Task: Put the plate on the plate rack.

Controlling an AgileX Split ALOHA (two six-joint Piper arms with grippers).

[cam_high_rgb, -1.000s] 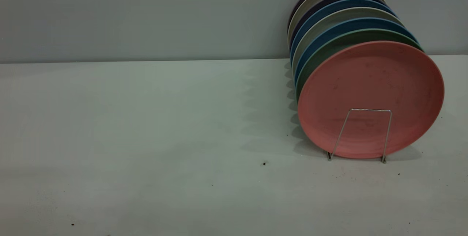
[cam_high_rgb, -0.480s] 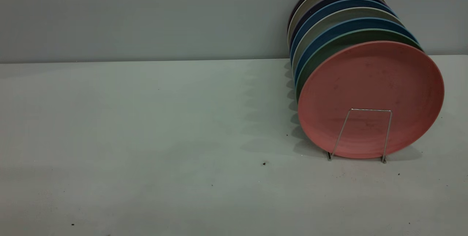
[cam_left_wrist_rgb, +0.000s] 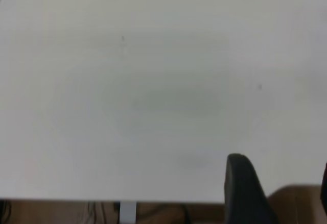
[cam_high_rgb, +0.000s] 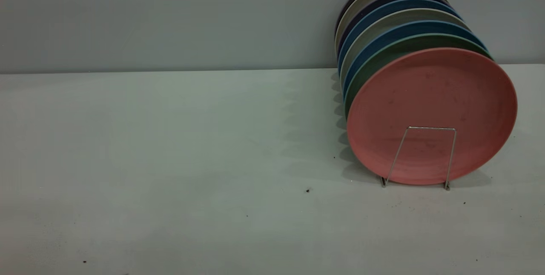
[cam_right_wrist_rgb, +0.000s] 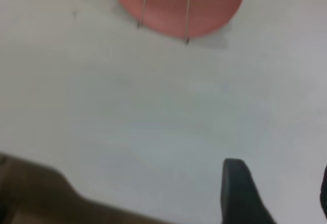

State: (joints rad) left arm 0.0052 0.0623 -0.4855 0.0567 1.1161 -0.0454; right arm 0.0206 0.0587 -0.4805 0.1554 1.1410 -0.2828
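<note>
While one salmon-pink plate [cam_high_rgb: 432,113] stood upright at the front of the wire plate rack [cam_high_rgb: 421,156], behind a single squared loop, seven more plates lined up behind it: one green plate [cam_high_rgb: 374,64], two blue plates [cam_high_rgb: 362,60], and four others in grey and dark tones. One white table [cam_high_rgb: 170,147] carried the rack. Both grippers hung above bare tabletop, the left gripper [cam_left_wrist_rgb: 278,193] and right gripper [cam_right_wrist_rgb: 276,191] each with fingers spread apart, holding nothing.

A bare test bench, not a kitchen: plain pale desk [cam_high_rgb: 170,147] against a blank grey wall [cam_high_rgb: 170,15] (no furnishings).
</note>
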